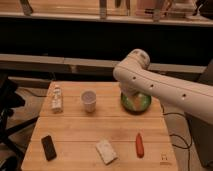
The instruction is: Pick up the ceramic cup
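The reach is judged in hand: the open gripper, hidden behind the arm [150, 82] over the green bowl [136, 103] right of centre, must be carried left to the ceramic cup [89, 100].

A pale wooden plank table [75, 131] carries six things. Along the far side, from left to right, stand a small light-coloured bottle [57, 98], the white ceramic cup [89, 100], upright and apart from its neighbours, and a wide green bowl [138, 103]. Along the near side lie a flat black oblong object [48, 147] at the left, a pale rectangular packet [106, 151] in the middle and a slim red-orange object [139, 144] to the right. The gripper is hidden behind the white arm [150, 82] over the bowl.
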Action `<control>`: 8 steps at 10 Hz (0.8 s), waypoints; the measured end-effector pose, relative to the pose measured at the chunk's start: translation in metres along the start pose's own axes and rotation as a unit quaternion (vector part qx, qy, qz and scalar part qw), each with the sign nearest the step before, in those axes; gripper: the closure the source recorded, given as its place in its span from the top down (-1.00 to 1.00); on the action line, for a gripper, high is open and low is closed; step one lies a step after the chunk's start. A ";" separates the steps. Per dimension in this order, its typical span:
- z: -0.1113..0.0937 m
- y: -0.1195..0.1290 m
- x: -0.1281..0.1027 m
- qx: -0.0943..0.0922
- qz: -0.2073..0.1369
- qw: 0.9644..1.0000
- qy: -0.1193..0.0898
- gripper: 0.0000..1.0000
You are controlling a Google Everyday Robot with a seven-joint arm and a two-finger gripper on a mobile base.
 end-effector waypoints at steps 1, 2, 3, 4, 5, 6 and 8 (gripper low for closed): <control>0.001 -0.003 -0.001 0.002 -0.004 1.000 0.000 0.60; 0.000 -0.014 -0.011 0.007 -0.016 1.000 -0.001 0.60; 0.000 -0.020 -0.017 0.011 -0.024 1.000 -0.001 0.60; 0.000 -0.024 -0.019 0.014 -0.034 0.999 -0.001 0.60; 0.000 -0.025 -0.018 0.017 -0.045 0.999 0.000 0.60; 0.000 -0.027 -0.018 0.019 -0.053 0.998 0.001 0.60; 0.002 -0.034 -0.022 0.023 -0.070 0.997 -0.003 0.60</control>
